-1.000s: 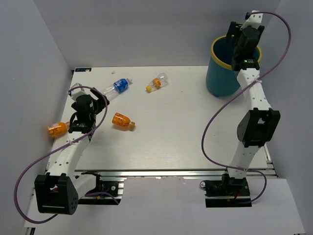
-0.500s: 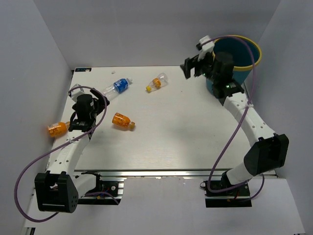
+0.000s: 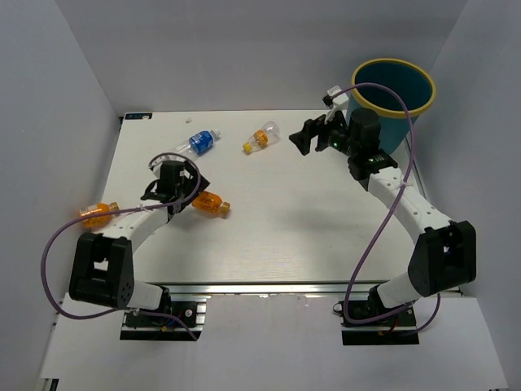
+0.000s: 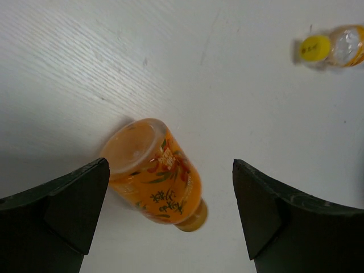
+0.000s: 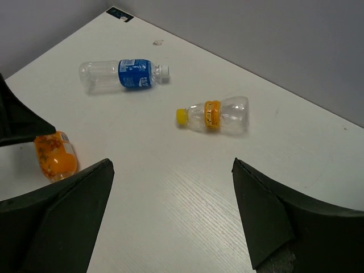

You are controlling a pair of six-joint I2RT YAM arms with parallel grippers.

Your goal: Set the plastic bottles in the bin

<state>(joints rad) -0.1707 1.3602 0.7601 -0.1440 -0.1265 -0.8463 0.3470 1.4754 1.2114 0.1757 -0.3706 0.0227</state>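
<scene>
Four plastic bottles lie on their sides on the bench (image 3: 285,236). A blue-labelled clear bottle (image 3: 199,142) is far left, with a yellow-capped clear bottle (image 3: 262,138) near it. An orange bottle (image 3: 207,203) lies nearer. A second orange bottle (image 3: 96,215) is seemingly at the left edge. The teal, yellow-rimmed bin (image 3: 432,88) stands upright at the far right.

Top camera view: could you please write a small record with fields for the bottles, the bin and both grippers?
bin: upright, far right corner
left gripper: open, empty
right gripper: open, empty, near bin
bottle count: four, all lying down
blue-label bottle: far left
yellow-cap clear bottle: far middle
orange bottle: under left gripper
second orange bottle: left edge
</scene>
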